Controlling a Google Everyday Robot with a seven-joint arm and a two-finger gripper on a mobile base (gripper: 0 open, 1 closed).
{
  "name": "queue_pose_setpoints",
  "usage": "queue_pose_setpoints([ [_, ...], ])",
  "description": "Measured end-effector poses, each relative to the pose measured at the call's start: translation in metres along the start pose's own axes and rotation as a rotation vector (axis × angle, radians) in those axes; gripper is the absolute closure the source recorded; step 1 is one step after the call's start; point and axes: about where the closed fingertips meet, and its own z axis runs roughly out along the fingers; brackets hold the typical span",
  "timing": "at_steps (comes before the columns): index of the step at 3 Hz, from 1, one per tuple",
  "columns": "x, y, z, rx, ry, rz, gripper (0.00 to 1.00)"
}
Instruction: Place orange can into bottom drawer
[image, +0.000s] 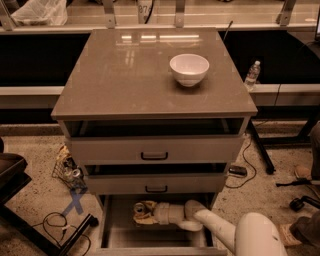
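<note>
your gripper (148, 215) lies inside the bottom drawer (116, 231), pointing left, fingers clamped on the orange can (139, 207). the can sits at its left tip, over the drawer's rear. you cannot tell whether it touches the floor.

My smooth white tubular arm (217, 226) has rounded joints and widens to a bulbous shell at lower right. Its pale wrist ends in a yellowish gripper (143, 213) inside the grey-beige bottom drawer (125, 234).

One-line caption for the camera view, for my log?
Gripper holds the orange can inside the open bottom drawer; white bowl sits on top.
</note>
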Motion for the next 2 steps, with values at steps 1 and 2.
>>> queue_pose_setpoints([
  [1,0.015,0.005,0.002,-0.026,0.013,-0.044,1.0],
  [2,0.034,0.02,0.0,-0.053,0.048,-0.078,1.0],
])
